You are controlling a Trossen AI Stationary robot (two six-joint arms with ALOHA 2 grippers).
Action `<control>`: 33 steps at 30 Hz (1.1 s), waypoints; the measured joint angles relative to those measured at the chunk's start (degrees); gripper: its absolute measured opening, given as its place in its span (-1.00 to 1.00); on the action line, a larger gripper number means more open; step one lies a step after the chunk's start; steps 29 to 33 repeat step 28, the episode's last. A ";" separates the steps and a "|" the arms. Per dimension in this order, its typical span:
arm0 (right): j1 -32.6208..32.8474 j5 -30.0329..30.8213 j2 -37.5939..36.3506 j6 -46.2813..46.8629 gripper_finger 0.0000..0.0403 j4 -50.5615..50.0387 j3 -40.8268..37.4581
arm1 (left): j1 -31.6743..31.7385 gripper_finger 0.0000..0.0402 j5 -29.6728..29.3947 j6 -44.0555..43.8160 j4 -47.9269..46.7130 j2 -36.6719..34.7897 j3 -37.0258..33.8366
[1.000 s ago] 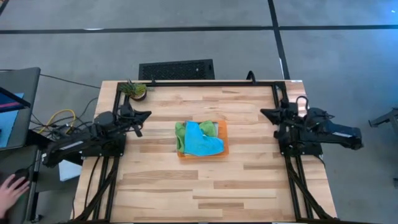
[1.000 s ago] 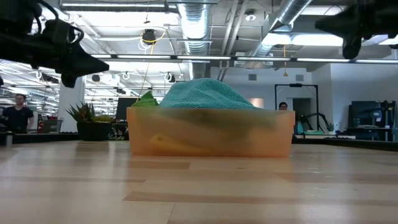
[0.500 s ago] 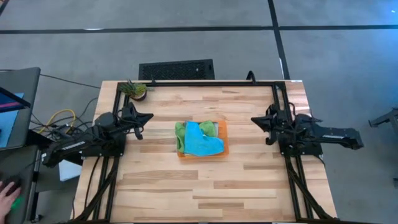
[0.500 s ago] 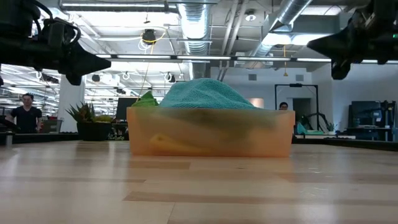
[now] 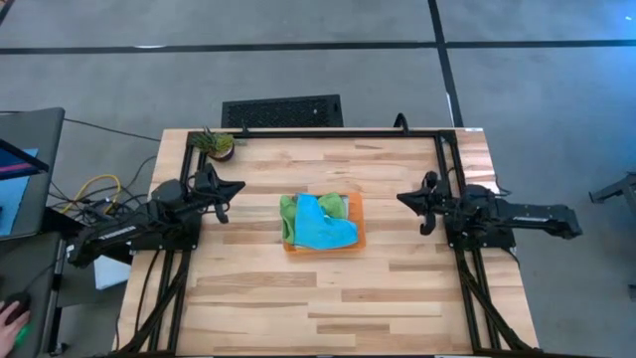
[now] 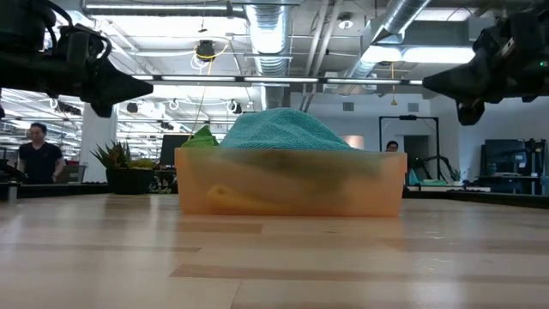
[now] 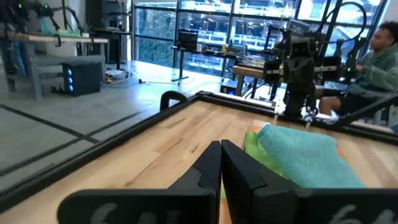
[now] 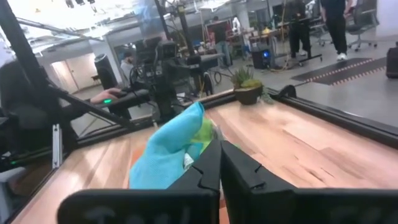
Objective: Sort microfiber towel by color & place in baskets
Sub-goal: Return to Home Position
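An orange tray [image 5: 355, 240] stands at the table's middle and also shows in the low view [image 6: 292, 184]. A blue towel [image 5: 324, 227] lies heaped on top of a green towel [image 5: 289, 214] inside it. The blue towel also shows in the left wrist view [image 7: 308, 155] and the right wrist view [image 8: 165, 152]. My left gripper [image 5: 237, 185] is shut and empty, above the table to the tray's left. My right gripper [image 5: 402, 198] is slightly open and empty, above the table to the tray's right.
A small potted plant [image 5: 217, 144] stands at the table's far left corner. A black frame [image 5: 328, 133] runs along the far edge and both sides. People sit and stand in the room beyond the table [image 6: 34, 154].
My right gripper has gone toward the tray, leftward across the table, and has sunk a little in the low view. My left gripper has hardly moved. The towels and tray have stayed still.
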 joint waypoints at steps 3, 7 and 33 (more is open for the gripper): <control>0.03 0.00 0.57 0.00 -0.80 0.24 0.00 | 0.00 -1.00 -0.02 1.70 -0.03 0.00 0.00; 0.03 0.00 0.58 0.00 -0.78 -0.01 0.00 | 0.00 -1.00 -0.02 2.57 -0.05 0.00 0.00; 0.03 -0.03 0.58 0.00 -0.78 0.02 -0.02 | 0.00 -1.00 -0.09 2.56 -0.09 0.00 0.00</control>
